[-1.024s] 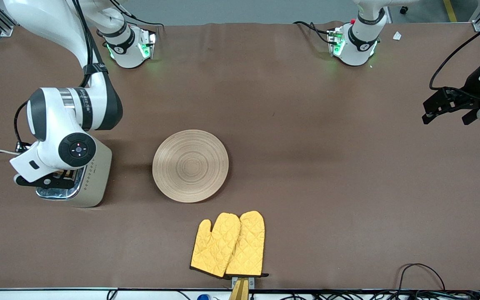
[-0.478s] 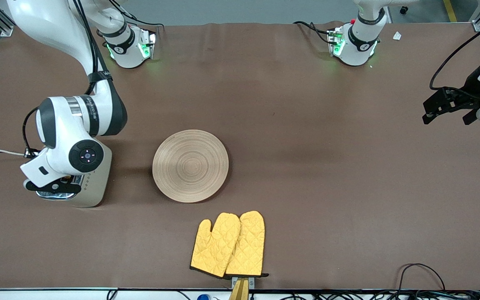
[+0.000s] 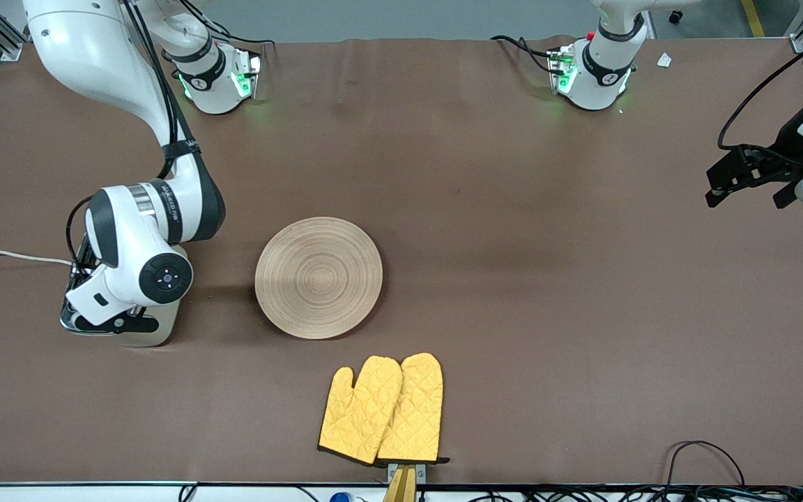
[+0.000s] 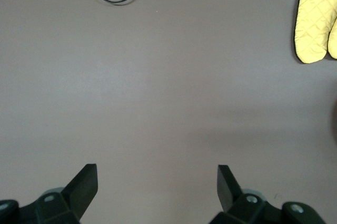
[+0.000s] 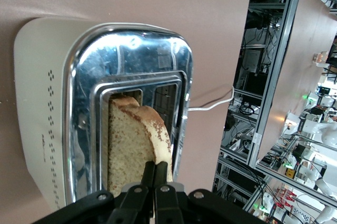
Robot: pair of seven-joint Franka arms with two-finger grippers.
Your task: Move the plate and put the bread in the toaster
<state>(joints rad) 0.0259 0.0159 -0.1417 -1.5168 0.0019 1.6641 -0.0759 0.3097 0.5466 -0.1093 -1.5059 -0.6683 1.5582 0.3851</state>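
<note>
The cream toaster (image 5: 45, 103) with a chrome top stands at the right arm's end of the table, mostly hidden under the right arm in the front view (image 3: 159, 336). The brown bread slice (image 5: 131, 145) stands tilted in one slot, its rounded top sticking out. My right gripper (image 5: 156, 167) is over the toaster, shut, its fingertips against the bread's upper edge. The wooden plate (image 3: 318, 277) lies empty mid-table beside the toaster. My left gripper (image 3: 746, 183) waits open and empty above bare table at the left arm's end; it also shows in the left wrist view (image 4: 158, 182).
A pair of yellow oven mitts (image 3: 382, 410) lies nearer the front camera than the plate, by the table edge. The toaster's white cord (image 3: 4, 255) runs off the table's end. Black cables (image 3: 705, 453) lie at the front edge.
The right arm's wrist has shifted over the toaster toward the plate and the front camera, covering more of it. The left arm and the plate have not moved.
</note>
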